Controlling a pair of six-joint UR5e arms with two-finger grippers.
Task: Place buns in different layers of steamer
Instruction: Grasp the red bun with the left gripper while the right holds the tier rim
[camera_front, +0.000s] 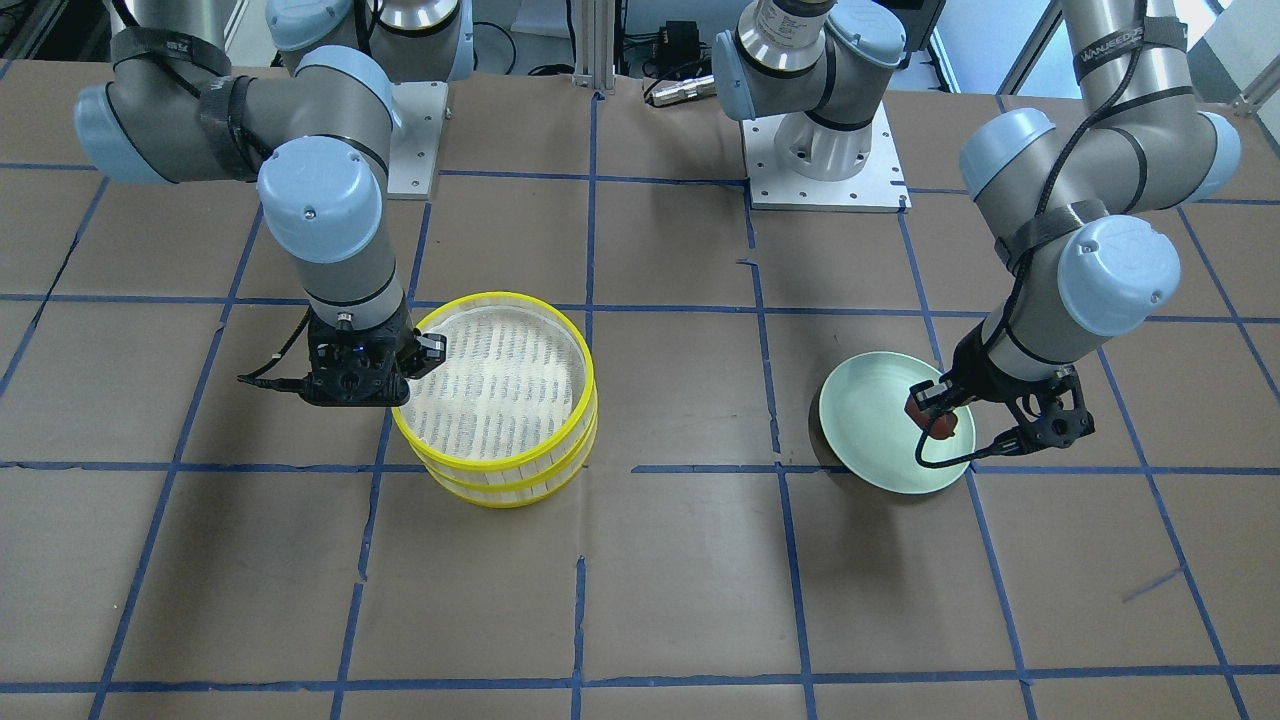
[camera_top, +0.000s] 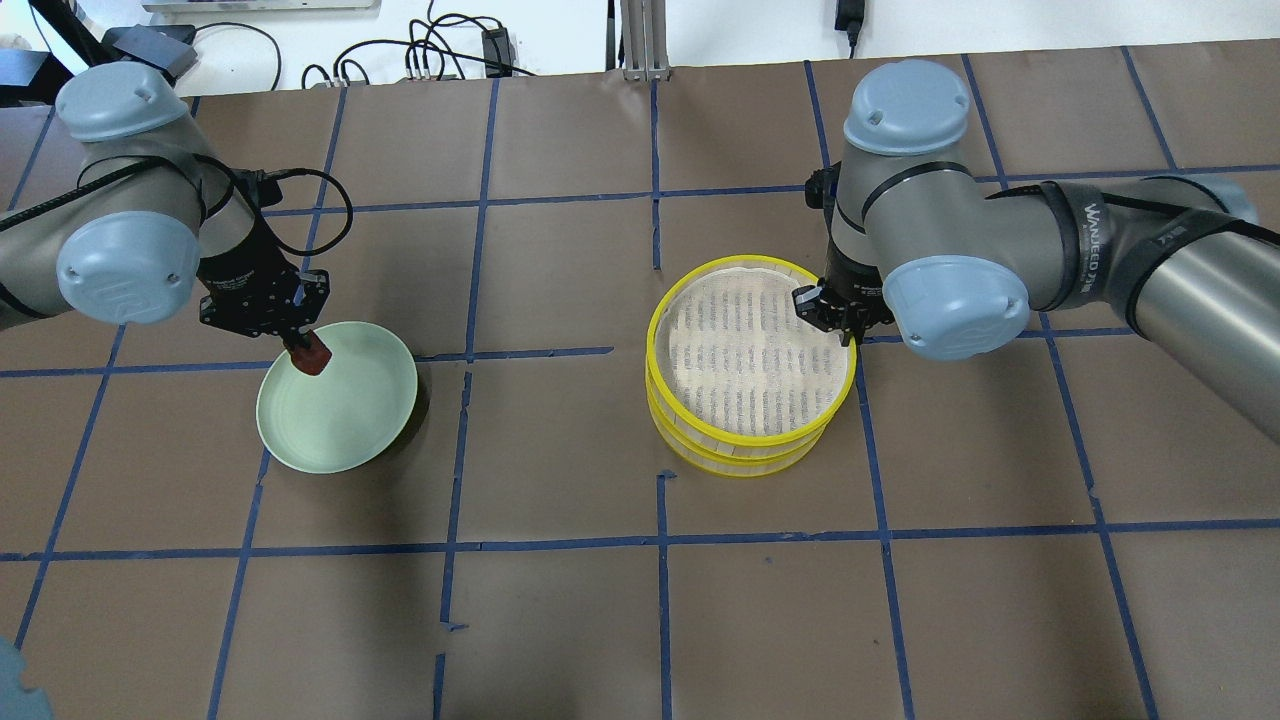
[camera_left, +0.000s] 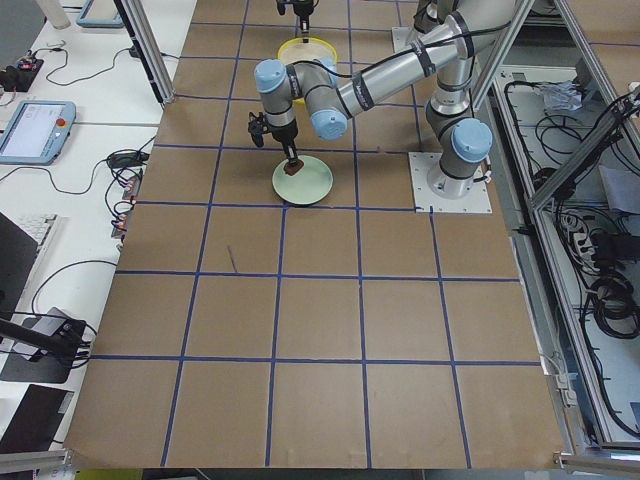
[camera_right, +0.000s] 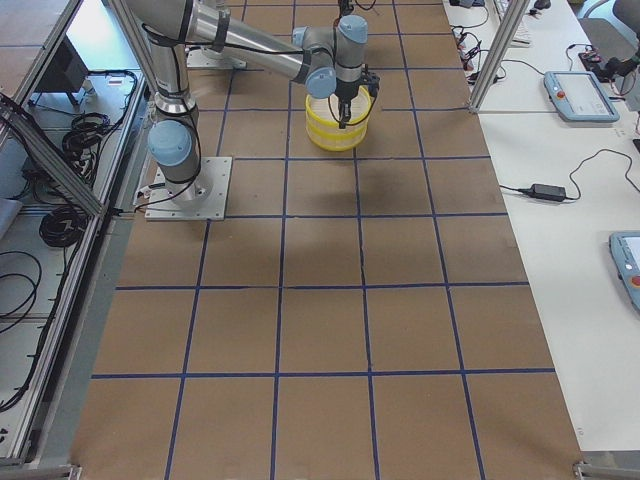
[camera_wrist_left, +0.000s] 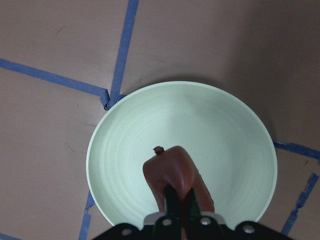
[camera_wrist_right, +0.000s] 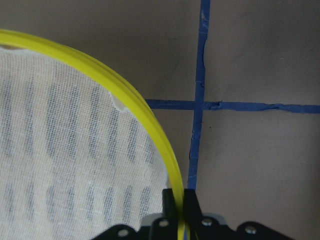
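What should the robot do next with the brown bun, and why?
Probably lift the brown bun away from the green plate toward the steamer: the left fingers pinch it, and the top tier looks empty.

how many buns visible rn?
1. The reddish-brown bun is gripped by the left tool over the green plate. No other shows; the steamer has an empty top tier, but its lower tier is hidden, so one may sit there.
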